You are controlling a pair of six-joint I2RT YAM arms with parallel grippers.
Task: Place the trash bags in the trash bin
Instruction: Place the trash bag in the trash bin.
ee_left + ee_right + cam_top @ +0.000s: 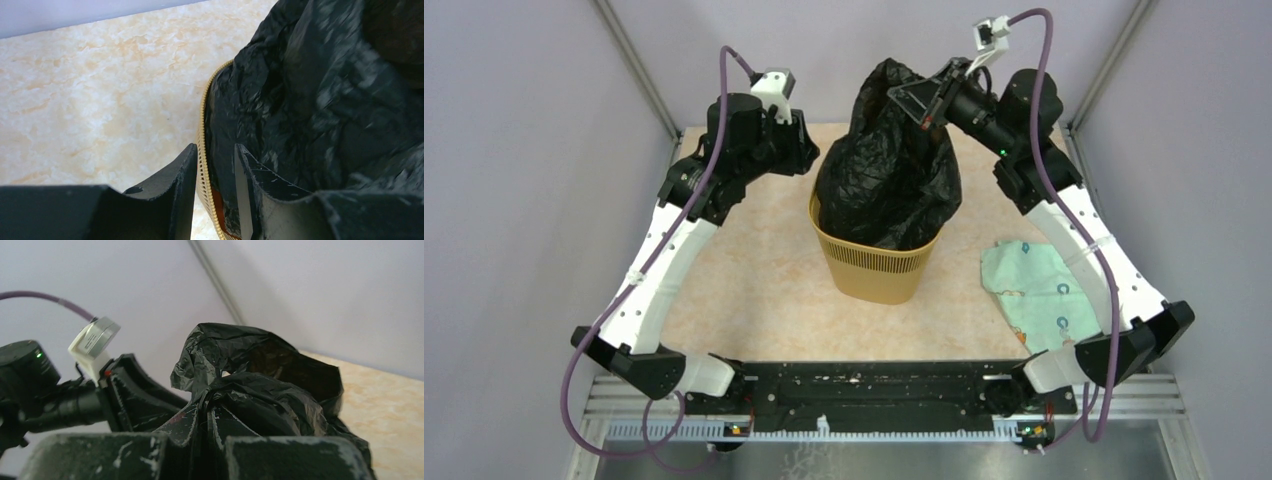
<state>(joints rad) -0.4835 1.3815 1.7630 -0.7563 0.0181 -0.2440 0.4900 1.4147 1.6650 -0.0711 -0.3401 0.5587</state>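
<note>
The mustard-yellow trash bin (pixel 879 270) stands mid-table. A glossy black trash bag (pixel 884 170) sits in it, bulging well above the rim. My right gripper (pixel 919 103) is shut on the bag's gathered top; the right wrist view shows its jaws (pixel 207 407) pinching the bunched plastic (pixel 270 390). My left gripper (pixel 809 160) is at the bin's far left rim. In the left wrist view its jaws (pixel 215 147) straddle the slotted rim (pixel 202 125), one finger outside the bin and one inside against the bag (pixel 320 90), still partly open.
A pale green patterned cloth (pixel 1034 290) lies on the table to the right of the bin, under the right arm. Grey walls enclose the table at the back and both sides. The left arm's wrist camera (pixel 92 342) shows close beside the bag's top.
</note>
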